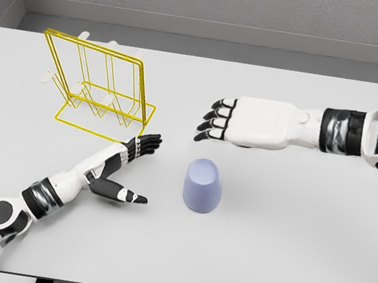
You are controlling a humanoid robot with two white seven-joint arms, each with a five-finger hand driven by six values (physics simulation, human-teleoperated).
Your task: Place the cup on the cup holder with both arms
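Head view showed the lavender cup upside-down — left hand beside it, right hand beyond it, both open-fingered and empty.

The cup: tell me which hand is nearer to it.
Hard to separate, perhaps the right. The right hand hovers open above and behind the upside-down cup; the left hand lies open to its left, thumb pointing toward it.
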